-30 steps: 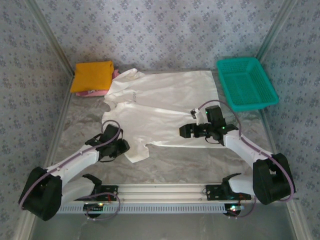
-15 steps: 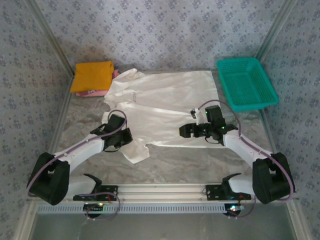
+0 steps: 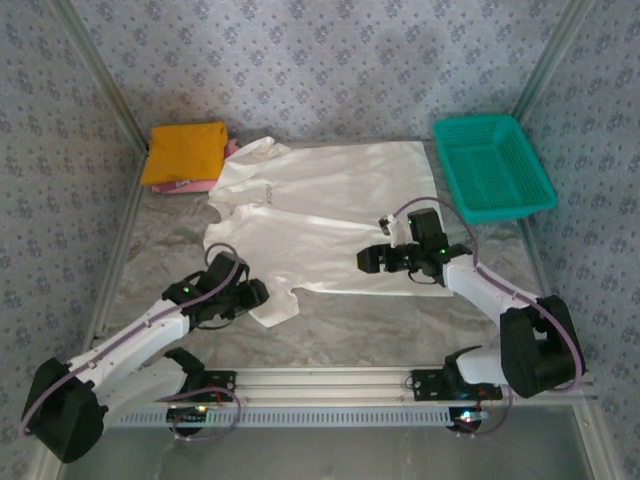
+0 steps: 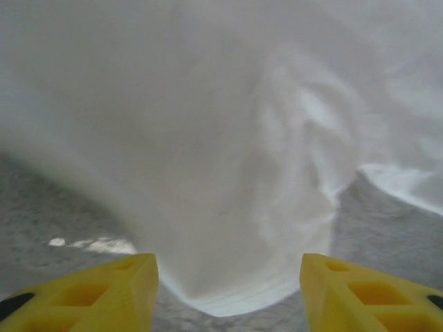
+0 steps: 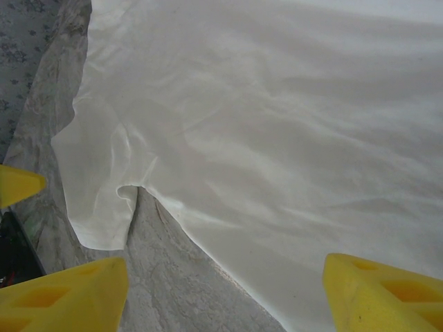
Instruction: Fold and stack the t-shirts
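Because the white t-shirt (image 3: 330, 195) is thin, limp cloth, light and prone to bunching, it should be taken by a hem or sleeve (image 4: 235, 207) edge, not mid-panel. Left pincer (image 3: 258, 294): jaws apart, holding nothing; the sleeve hem lies directly ahead, between its fingers. Right pincer (image 3: 368, 261): jaws wide, empty, poised over the shirt body; the near side edge runs just ahead of its fingers

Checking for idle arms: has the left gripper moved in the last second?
Yes. The left gripper pushed away from the near rail toward the white t-shirt, then drew back near its start.
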